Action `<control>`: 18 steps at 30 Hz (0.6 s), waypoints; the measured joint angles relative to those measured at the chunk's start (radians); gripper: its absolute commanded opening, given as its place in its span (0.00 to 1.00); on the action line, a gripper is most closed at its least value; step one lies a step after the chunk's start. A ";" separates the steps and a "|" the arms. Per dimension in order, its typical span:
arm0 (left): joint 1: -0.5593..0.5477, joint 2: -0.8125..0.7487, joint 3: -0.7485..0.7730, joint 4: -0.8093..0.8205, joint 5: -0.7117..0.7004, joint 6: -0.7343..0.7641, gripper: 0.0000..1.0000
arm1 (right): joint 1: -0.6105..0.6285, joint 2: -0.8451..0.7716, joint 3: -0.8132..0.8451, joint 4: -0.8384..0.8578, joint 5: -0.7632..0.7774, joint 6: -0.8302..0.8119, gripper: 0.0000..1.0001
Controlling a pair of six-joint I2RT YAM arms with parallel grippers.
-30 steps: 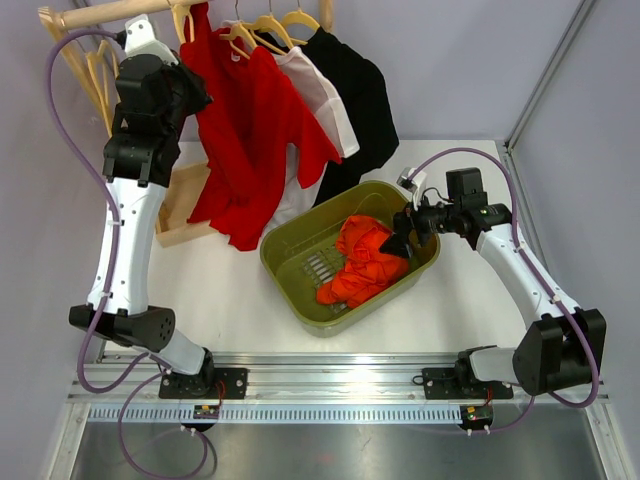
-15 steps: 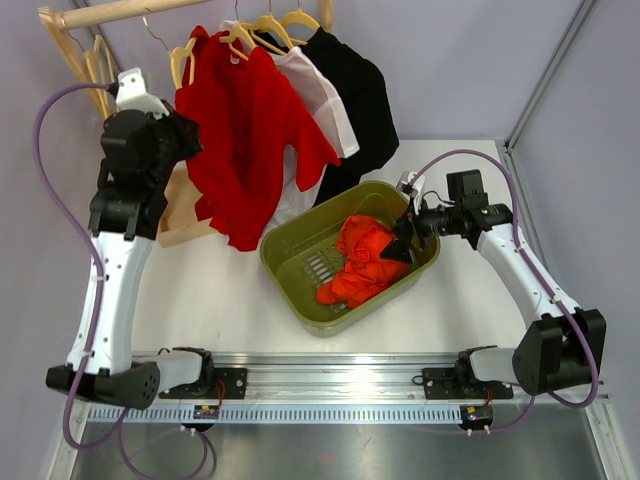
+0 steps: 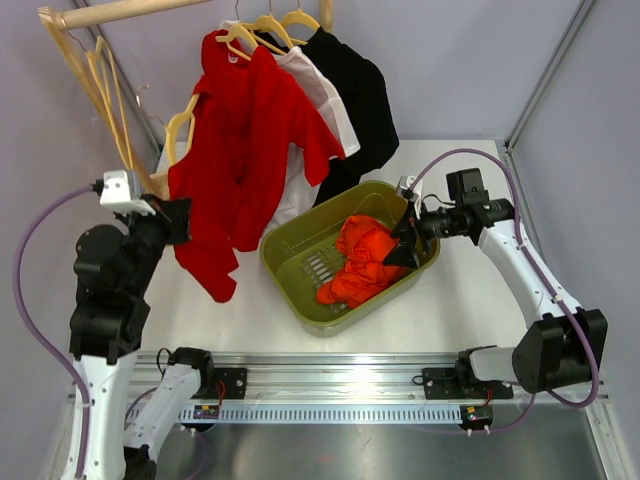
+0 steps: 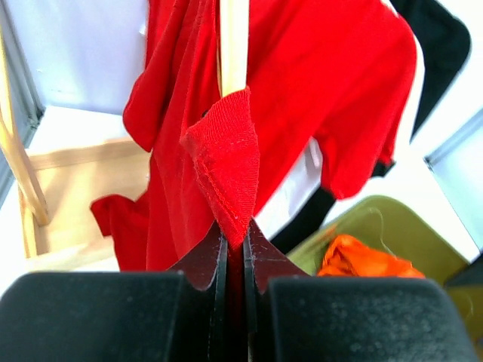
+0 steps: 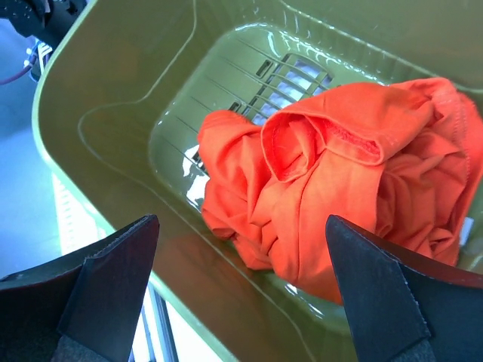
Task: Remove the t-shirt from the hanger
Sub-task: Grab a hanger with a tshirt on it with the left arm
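Pulled down toward the near left, the red t-shirt (image 3: 250, 140) is now off the wooden rail (image 3: 130, 10) and hangs from the left fingers (image 4: 220, 253), which are clenched on a fold of it just below a wooden hanger (image 4: 234, 45). The right fingers (image 5: 113, 279) are spread wide above the orange garment (image 3: 365, 260) in the green basin (image 3: 300, 300).

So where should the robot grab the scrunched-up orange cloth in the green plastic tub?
Probably the raised fold on top of the scrunched-up orange cloth, coming down from above. The walls of the green plastic tub block the sides, and that ridge sticks up to pinch.
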 measured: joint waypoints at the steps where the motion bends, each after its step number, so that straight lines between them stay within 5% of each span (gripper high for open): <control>1: 0.000 -0.033 -0.034 -0.001 0.011 0.002 0.00 | 0.000 0.005 0.022 -0.026 0.000 -0.016 0.99; 10: 0.000 -0.265 -0.273 -0.040 0.110 -0.007 0.00 | 0.029 0.092 0.347 -0.220 -0.012 -0.113 0.99; 18: 0.000 -0.378 -0.407 -0.041 0.213 -0.050 0.00 | 0.328 0.216 0.600 -0.300 0.101 -0.069 0.99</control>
